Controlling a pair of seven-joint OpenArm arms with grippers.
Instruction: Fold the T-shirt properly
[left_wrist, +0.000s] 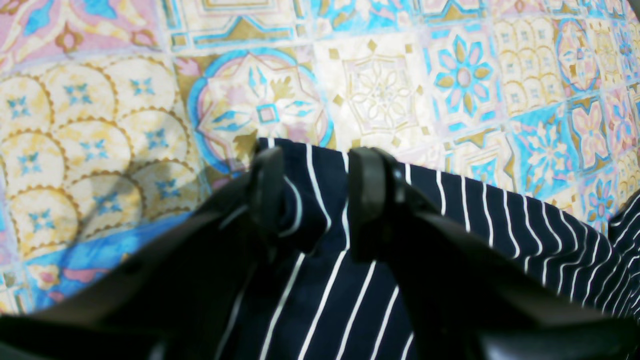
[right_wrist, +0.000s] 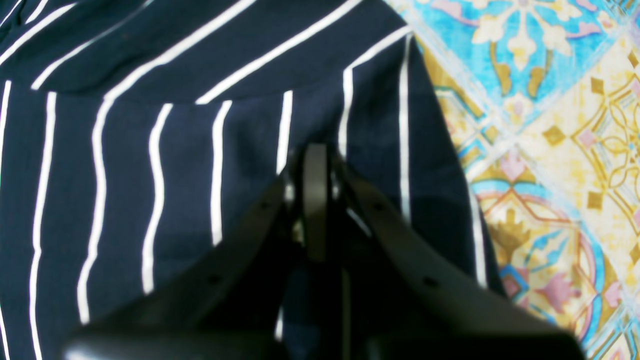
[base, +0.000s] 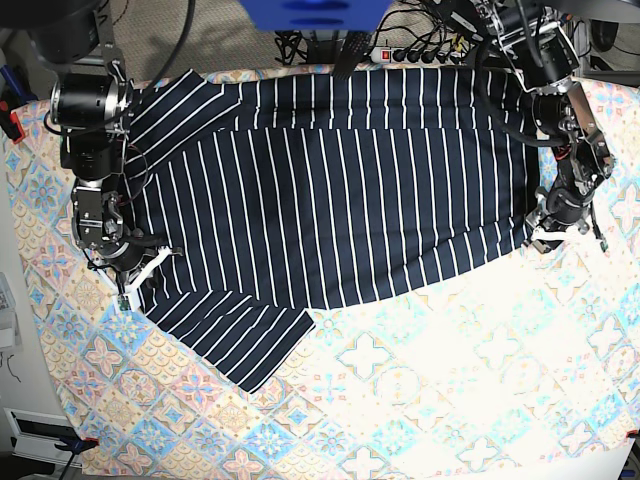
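Note:
The dark navy pinstriped T-shirt (base: 330, 190) lies spread across the patterned cloth, one sleeve (base: 250, 345) pointing to the near left. At the shirt's left edge my right gripper (base: 135, 268) is down on it. In the right wrist view its jaws (right_wrist: 315, 160) are pressed together with the striped fabric (right_wrist: 125, 175) pinched at their tips. My left gripper (base: 548, 232) sits at the shirt's right edge. In the left wrist view it (left_wrist: 317, 185) stands open astride the hem, with fabric (left_wrist: 325, 300) lying between the fingers and a small fold bunched against one finger (left_wrist: 267, 190).
The pastel tile-patterned cloth (base: 450, 380) covers the whole table and shows beside the shirt in both wrist views (left_wrist: 380, 90) (right_wrist: 575, 125). A power strip and cables (base: 420, 55) lie behind the shirt. Red clamps (base: 12, 125) grip the cloth at the left edge.

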